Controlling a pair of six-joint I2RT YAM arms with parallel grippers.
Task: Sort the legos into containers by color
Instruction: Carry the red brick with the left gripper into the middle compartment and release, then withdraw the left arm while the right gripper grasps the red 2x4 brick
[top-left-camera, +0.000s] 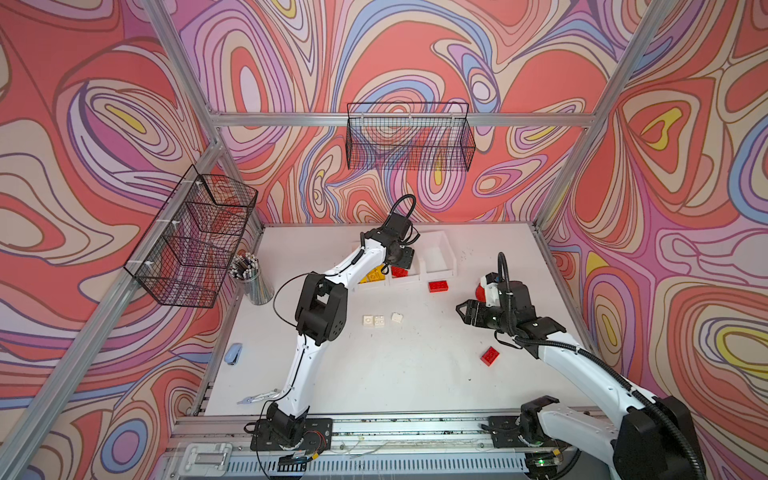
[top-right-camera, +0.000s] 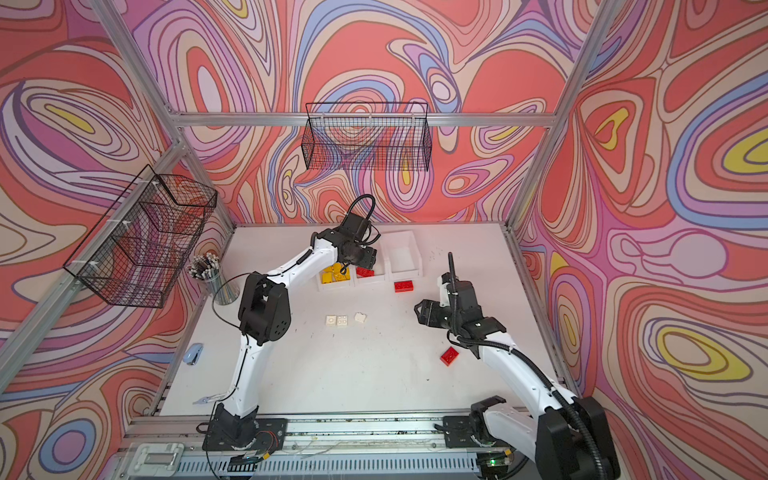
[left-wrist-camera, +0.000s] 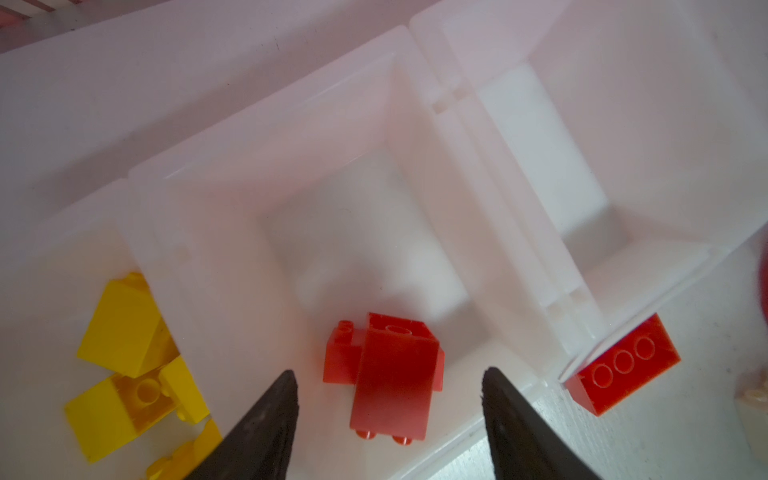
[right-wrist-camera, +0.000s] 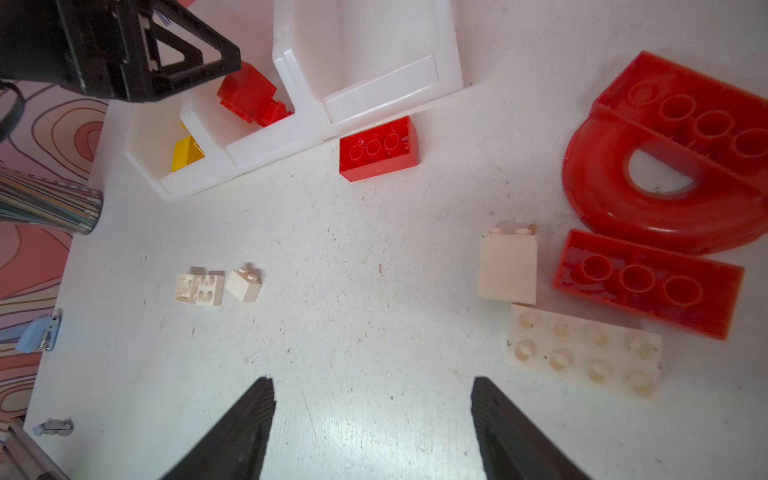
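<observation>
So the left gripper (left-wrist-camera: 388, 371) is being held right over the row of three small white open-top plastic bins (top-left-camera: 441, 272), up at 12 o'clock on the white surface (top-left-camera: 374, 374). Its fingers (left-wrist-camera: 266, 415) are being kept spread wide with nothing pinched between them. A red sloped plastic brick (left-wrist-camera: 390, 374) is being cradled by the middle bin directly below, so that drop is probably being counted as done. Yellow sloped bricks (left-wrist-camera: 124, 328) are being grouped in the bin at the 9 o'clock end. The 3 o'clock bin is being left bare, presumably saved for white.

Plenty is being left out on the surface:
- A red rectangular brick (right-wrist-camera: 378, 147) is parked just in front of the bins.
- Three small white studded bricks (right-wrist-camera: 199, 286) are sitting near the middle.
- Another red brick (top-left-camera: 490, 355) is lying around 4 o'clock.
- A big red arch-shaped piece (right-wrist-camera: 665, 174), a long red brick (right-wrist-camera: 648, 282), a tall white brick (right-wrist-camera: 509, 266) and a flat white plate (right-wrist-camera: 582, 353) are bunched at 3 o'clock.

The right gripper (right-wrist-camera: 372, 379) is being hovered beside that bunch, fingers wide and nothing gripped. It's likely being readied so the nearby pile can be worked from that side.
</observation>
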